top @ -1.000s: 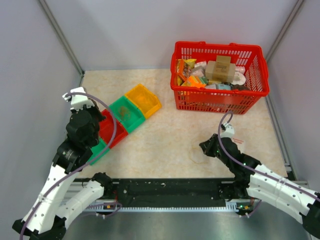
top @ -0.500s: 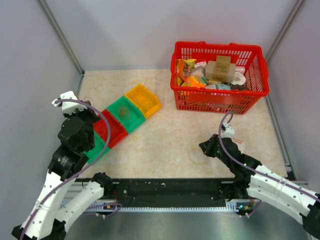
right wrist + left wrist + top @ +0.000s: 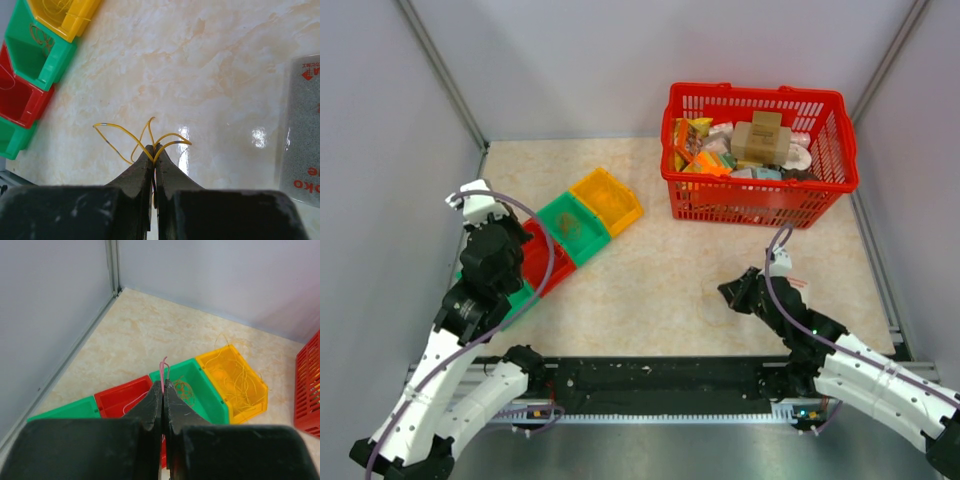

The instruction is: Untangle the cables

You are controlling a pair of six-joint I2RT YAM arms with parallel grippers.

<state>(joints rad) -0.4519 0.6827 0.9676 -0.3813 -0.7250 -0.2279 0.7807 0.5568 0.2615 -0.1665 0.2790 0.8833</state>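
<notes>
My left gripper is shut on a thin pink cable whose end sticks up past the tips. It hangs over the red bin, which holds a pale pink loop. In the top view the left gripper sits over the red bin. My right gripper is shut on several thin yellow cables that fan out above the bare table. In the top view the right gripper is right of centre. The green bin holds orange loops. The yellow bin holds yellow wires.
A red basket full of packets stands at the back right. A second green bin ends the bin row near the left wall. A grey packet lies right of the right gripper. Walls close in on the left, right and back.
The left arm swung out toward the left wall, then came back right over the red bin. The right gripper stayed in place, still holding yellow cables.
</notes>
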